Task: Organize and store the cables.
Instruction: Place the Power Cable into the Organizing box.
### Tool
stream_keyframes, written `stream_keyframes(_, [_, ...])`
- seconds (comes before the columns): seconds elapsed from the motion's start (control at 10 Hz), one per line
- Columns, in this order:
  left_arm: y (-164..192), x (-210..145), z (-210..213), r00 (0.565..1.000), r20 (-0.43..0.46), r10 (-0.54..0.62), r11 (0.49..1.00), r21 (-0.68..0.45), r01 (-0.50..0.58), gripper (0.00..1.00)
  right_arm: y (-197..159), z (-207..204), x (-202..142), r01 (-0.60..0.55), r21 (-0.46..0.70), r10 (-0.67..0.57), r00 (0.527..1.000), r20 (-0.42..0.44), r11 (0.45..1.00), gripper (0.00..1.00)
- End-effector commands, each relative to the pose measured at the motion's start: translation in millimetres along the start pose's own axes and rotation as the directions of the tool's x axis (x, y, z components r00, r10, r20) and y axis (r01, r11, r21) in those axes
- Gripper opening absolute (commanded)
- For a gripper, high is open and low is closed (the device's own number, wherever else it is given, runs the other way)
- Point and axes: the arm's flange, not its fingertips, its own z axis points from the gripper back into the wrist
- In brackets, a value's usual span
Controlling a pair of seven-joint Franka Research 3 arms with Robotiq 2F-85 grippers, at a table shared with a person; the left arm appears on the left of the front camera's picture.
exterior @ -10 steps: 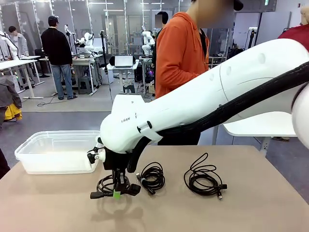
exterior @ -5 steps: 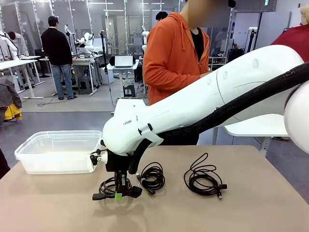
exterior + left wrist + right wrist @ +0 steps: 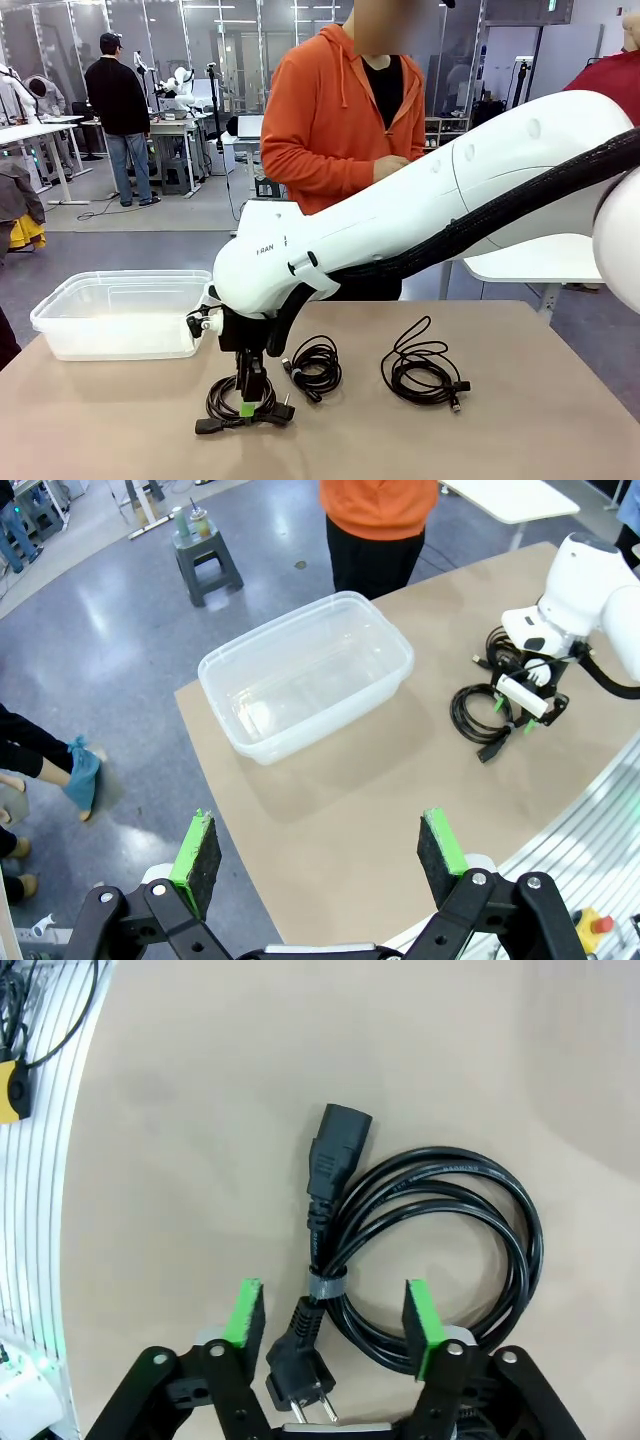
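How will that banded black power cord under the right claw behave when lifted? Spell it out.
The power cord will probably hold its coil, since a grey band ties the loops. The plug and connector ends stick out free, so they may dangle. It looks thick, likely fairly stiff and unlikely to roll.

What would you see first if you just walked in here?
The big white right arm stretching across the table from the right catches the eye first. Its right pincer is open over a coiled black cable near the robot's side. Next come the person in the orange hoodie standing at the far side and the clear bin, empty, at the table's left end.
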Motion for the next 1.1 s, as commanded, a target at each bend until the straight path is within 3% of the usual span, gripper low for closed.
stream_keyframes(0.0, [0, 0, 1, 1.000, 0.001, -0.010, 1.000, -0.001, 0.010, 1.00, 5, 11, -10, 0.041, -0.002, -0.041, 0.999, 0.006, 0.999, 1.00])
stream_keyframes(0.3, [0, 0, 1, 1.000, 0.001, -0.010, 1.000, -0.001, 0.010, 1.00, 11, 57, -55, 0.064, -0.044, -0.063, 0.998, 0.026, 0.997, 1.00])
stream_keyframes(0.7, [0, 0, 1, 1.000, 0.001, -0.010, 1.000, -0.001, 0.010, 1.00, 31, 152, -150, 0.238, -0.182, -0.221, 0.969, 0.108, 0.954, 1.00])
stream_keyframes(0.8, [0, 0, 1, 1.000, 0.001, -0.010, 1.000, -0.001, 0.010, 1.00, 36, 176, -180, 0.294, -0.217, -0.277, 0.955, 0.102, 0.931, 1.00])
stream_keyframes(1.0, [0, 0, 1, 1.000, 0.001, -0.010, 1.000, -0.001, 0.010, 1.00, 53, 217, -242, 0.390, -0.238, -0.357, 0.919, 0.171, 0.890, 1.00])
